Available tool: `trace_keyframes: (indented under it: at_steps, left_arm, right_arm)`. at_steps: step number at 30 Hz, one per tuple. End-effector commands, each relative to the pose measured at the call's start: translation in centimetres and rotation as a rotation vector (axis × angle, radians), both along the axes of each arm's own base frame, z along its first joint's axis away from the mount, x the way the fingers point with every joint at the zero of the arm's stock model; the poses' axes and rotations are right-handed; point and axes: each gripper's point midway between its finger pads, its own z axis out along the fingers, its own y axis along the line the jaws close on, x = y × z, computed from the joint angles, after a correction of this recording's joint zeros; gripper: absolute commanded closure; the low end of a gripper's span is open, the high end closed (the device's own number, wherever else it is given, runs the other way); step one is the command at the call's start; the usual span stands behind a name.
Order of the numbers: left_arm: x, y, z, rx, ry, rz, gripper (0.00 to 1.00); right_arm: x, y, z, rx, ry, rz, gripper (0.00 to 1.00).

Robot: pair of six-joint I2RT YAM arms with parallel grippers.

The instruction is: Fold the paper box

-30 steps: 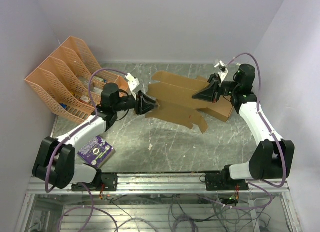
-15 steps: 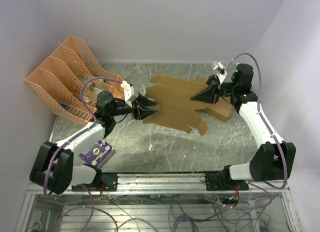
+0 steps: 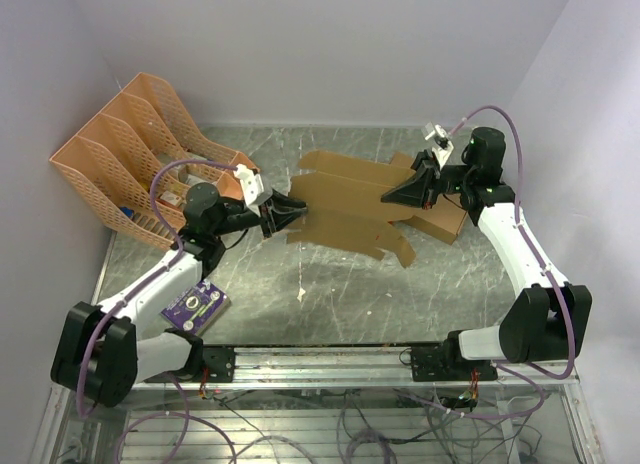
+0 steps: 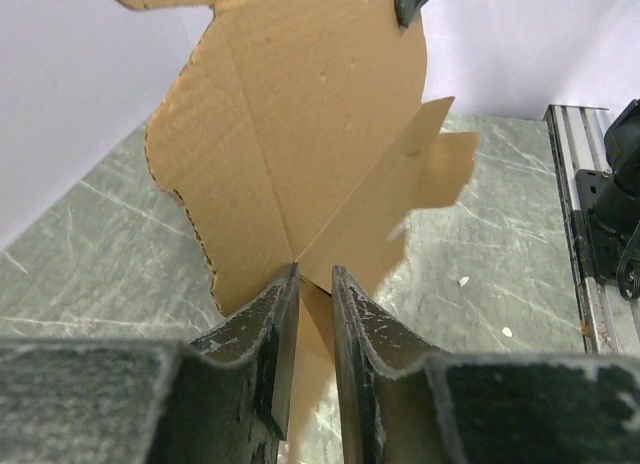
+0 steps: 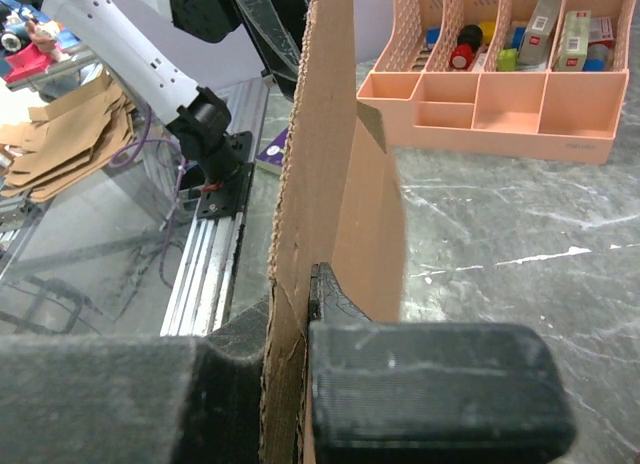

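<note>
- Top external: the paper box (image 3: 350, 212), an unfolded flat sheet, spans the far middle of the worktop (image 3: 330, 284), between the left gripper (image 3: 296, 208) and the right gripper (image 3: 392, 195).
- Left wrist: jaws slightly spread, astride a flap of the sheet; whether they press it cannot be told.
- Right wrist: fingers (image 5: 430, 384) pressed together, pinching the sheet's edge.

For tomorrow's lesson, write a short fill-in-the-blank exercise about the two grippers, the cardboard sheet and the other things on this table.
1. Of the left gripper and right gripper, the one clamped shut on the paper box is the ___.
2. The paper box is a flat sheet, not yet ___.
3. The file rack stands on the ___ side of the table.
4. The small packet is ___ in colour.
Missing words: right; folded; left; purple.
</note>
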Motion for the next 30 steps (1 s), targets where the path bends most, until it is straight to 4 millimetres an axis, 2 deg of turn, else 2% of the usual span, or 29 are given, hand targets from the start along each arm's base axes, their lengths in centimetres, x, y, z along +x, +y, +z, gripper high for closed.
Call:
trace_keyframes:
  at_steps: [1,6,8,11,13,15,18,19,22,24,25,26,28,30]
  left_arm:
    - [0.6,0.4,-1.0,0.026,0.002,0.028,0.69]
    - [-0.2,1.9,1.3,-0.075,0.026,0.089,0.55]
    - [-0.4,3.0,2.2,-0.108,0.023,0.125,0.54]
    - [-0.1,4.8,2.9,-0.115,-0.039,0.241,0.53]
    - [0.0,6.4,3.4,-0.134,-0.094,0.326,0.49]
    - [0.0,8.0,4.7,-0.152,-0.16,0.4,0.45]
    - [1.4,9.9,5.3,-0.128,-0.173,0.466,0.42]
    - [1.9,9.9,5.2,-0.115,-0.16,0.44,0.42]
    - [2.5,8.3,4.7,-0.107,-0.096,0.228,0.43]
    - [1.9,7.1,5.0,-0.135,-0.074,0.059,0.41]
    - [1.2,6.7,6.4,-0.174,-0.142,-0.006,0.39]
    - [0.5,6.4,6.9,-0.22,-0.1,-0.07,0.33]
    - [0.7,5.9,6.7,-0.25,-0.04,-0.157,0.27]
    - [1.0,4.8,6.6,-0.23,0.026,-0.229,0.26]
  right_arm:
    - [-1.1,0.1,1.8,0.016,-0.051,0.046,1.0]
    - [-0.8,0.0,1.8,0.014,-0.038,0.041,1.0]
    - [-0.7,0.0,1.9,0.014,-0.039,0.041,1.0]
    - [-0.5,-0.2,2.4,0.014,-0.052,0.03,1.0]
    - [-0.2,-0.3,2.9,0.013,-0.065,0.022,1.0]
    - [0.1,-0.3,3.3,0.013,-0.077,0.018,1.0]
    - [0.5,-0.3,4.1,0.013,-0.086,0.018,1.0]
    - [0.6,-0.3,4.4,0.014,-0.088,0.019,1.0]
    - [0.4,-0.3,5.1,0.015,-0.1,0.024,1.0]
    - [0.3,-0.3,5.5,0.016,-0.106,0.026,1.0]
    - [0.2,-0.3,5.7,0.017,-0.108,0.029,1.0]
    - [0.1,-0.3,5.8,0.017,-0.11,0.028,1.0]
    - [-0.1,-0.3,6.1,0.018,-0.116,0.031,1.0]
    - [-0.1,-0.3,6.1,0.017,-0.115,0.031,1.0]
